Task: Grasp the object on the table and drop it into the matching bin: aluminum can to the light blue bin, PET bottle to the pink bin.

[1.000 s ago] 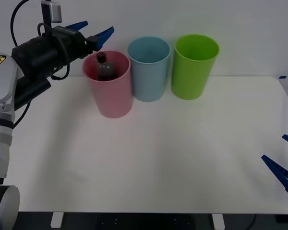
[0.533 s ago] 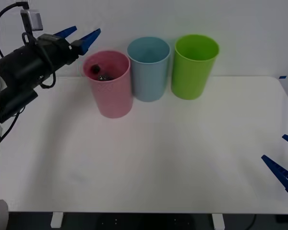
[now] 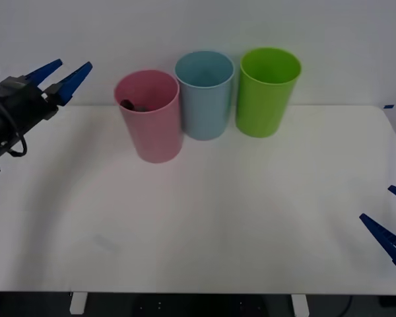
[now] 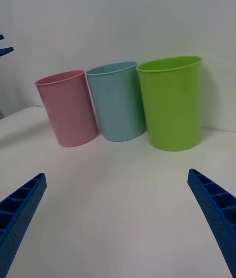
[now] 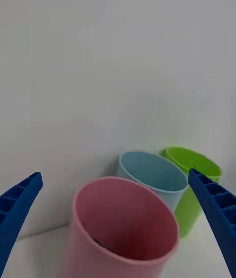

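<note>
The bottle [image 3: 133, 105] lay inside the pink bin [image 3: 150, 119], low against the wall nearest the robot's left, with just a dark bit of it visible over the rim in the front view. In the left wrist view a dark sliver of it showed at the bottom of the pink bin [image 5: 123, 231].

Three bins stood in a row at the back of the white bench [image 3: 204, 218]: pink on the robot's left, the blue bin [image 3: 204, 94] in the middle, the green bin [image 3: 266, 90] on the right. Pink and blue stood just beside each other, rims nearly touching; green stood just beside blue.

The left hand [image 3: 59, 77] hung in the air above the bench's far left corner, apart from the pink bin, its blue fingers spread and empty, pointing toward the bins. From its wrist view the fingers [image 5: 19, 209] sat wide at the two corners, with the pink bin's mouth between them.

The right hand [image 3: 391, 224] was held in the air at the bench's near right edge, well apart from the bins, fingers [image 4: 214, 209] spread and holding nothing.
</note>
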Motion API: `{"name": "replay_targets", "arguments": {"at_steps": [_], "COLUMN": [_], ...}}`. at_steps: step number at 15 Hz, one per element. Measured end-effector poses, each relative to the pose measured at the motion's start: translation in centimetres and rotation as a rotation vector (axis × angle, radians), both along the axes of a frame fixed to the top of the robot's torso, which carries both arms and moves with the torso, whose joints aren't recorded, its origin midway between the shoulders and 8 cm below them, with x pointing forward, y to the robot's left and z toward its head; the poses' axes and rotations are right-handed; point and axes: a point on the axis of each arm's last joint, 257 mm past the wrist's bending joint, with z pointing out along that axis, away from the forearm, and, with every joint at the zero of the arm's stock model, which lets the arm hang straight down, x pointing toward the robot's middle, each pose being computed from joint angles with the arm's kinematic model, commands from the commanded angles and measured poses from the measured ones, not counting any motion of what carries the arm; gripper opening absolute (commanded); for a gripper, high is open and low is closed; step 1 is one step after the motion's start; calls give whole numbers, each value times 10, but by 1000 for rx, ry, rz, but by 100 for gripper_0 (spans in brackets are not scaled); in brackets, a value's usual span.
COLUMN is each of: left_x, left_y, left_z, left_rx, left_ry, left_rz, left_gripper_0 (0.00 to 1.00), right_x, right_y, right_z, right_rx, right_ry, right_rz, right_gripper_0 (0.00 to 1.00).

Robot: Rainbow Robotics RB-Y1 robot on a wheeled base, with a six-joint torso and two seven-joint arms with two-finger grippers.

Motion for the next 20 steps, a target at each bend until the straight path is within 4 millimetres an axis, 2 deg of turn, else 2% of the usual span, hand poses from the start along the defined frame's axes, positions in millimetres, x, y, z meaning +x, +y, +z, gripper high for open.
{"name": "replay_targets", "arguments": {"at_steps": [3, 10, 16, 20], "left_x": [-27, -80, -127, -153], "left_y": [32, 95, 128, 136], "left_z": [-11, -55, -93, -114], "left_rx": [30, 196, 288, 299], "left_ry": [-8, -26, -9, 24], "left_rz": [35, 121, 168, 168], "left_gripper_0": [100, 100, 100, 100], "right_x": [0, 0, 0, 0], "right_y": [0, 0, 0, 0], "right_z": [0, 0, 0, 0], "right_rx": [0, 0, 0, 0], "right_ry": [0, 0, 0, 0], "right_rz": [0, 0, 0, 0], "right_gripper_0": [100, 100, 100, 100]}}
